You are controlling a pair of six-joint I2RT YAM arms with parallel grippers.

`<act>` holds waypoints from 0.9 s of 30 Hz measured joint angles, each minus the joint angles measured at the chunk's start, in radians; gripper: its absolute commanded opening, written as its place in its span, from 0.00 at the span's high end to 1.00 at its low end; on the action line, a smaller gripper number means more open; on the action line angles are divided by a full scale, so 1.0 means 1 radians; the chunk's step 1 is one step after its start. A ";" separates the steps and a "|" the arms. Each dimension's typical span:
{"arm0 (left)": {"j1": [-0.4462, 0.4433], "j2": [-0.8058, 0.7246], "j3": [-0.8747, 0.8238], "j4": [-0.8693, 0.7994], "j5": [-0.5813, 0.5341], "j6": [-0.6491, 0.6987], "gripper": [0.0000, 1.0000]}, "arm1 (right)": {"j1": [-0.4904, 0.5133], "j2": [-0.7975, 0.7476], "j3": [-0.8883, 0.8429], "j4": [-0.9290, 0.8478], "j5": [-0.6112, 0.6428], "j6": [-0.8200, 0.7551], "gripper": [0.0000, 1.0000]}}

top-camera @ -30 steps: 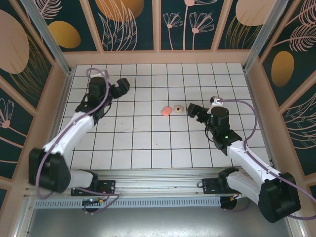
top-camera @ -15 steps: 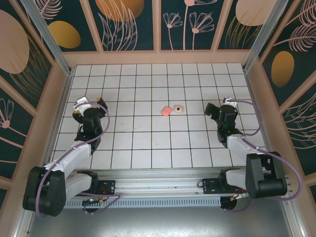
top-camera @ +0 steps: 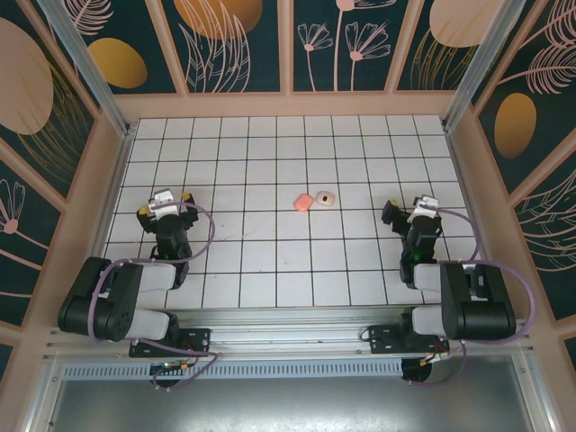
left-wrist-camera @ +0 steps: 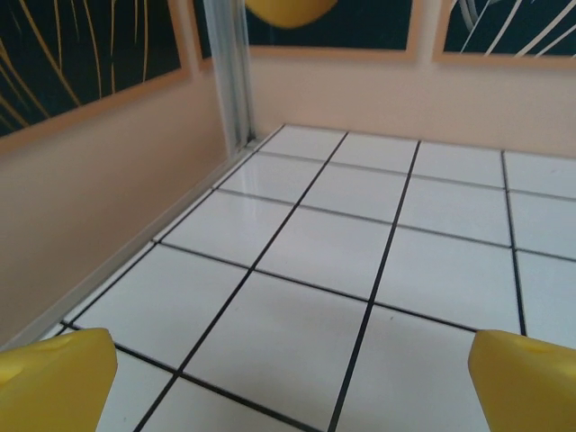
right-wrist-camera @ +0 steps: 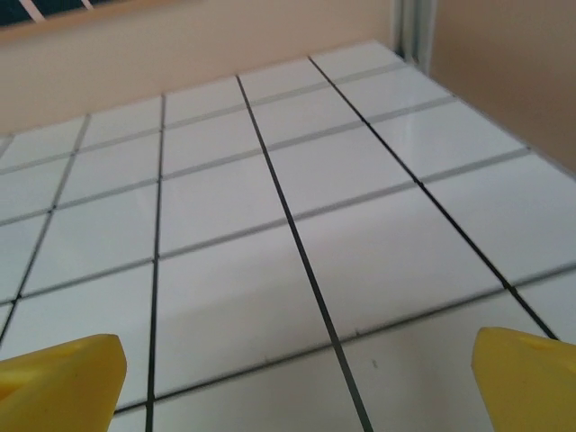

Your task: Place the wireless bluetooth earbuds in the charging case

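- Near the bases, both arms sit folded. The left gripper (top-camera: 164,205) and right gripper (top-camera: 409,210) are spread wide and empty, likely parked.
- Mid-table, well apart from both, a pale rounded piece lies just beside a pink block (top-camera: 303,202), probably the case.
- Insertion not yet done.

Top external: high above and behind both arm bases, looking steeply down; far enough to take in the whole tiled floor (top-camera: 270,162).
Left wrist: just behind the left gripper (left-wrist-camera: 290,382), low over the tiles, facing ahead of it toward a corner post (left-wrist-camera: 229,72).
Right wrist: just behind the right gripper (right-wrist-camera: 292,373), low, facing ahead toward the wall (right-wrist-camera: 180,45).
Shared: the tiled floor.
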 measured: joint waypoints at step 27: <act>0.125 0.116 -0.005 0.175 0.211 -0.016 0.01 | -0.059 0.185 0.050 0.185 -0.262 -0.058 0.01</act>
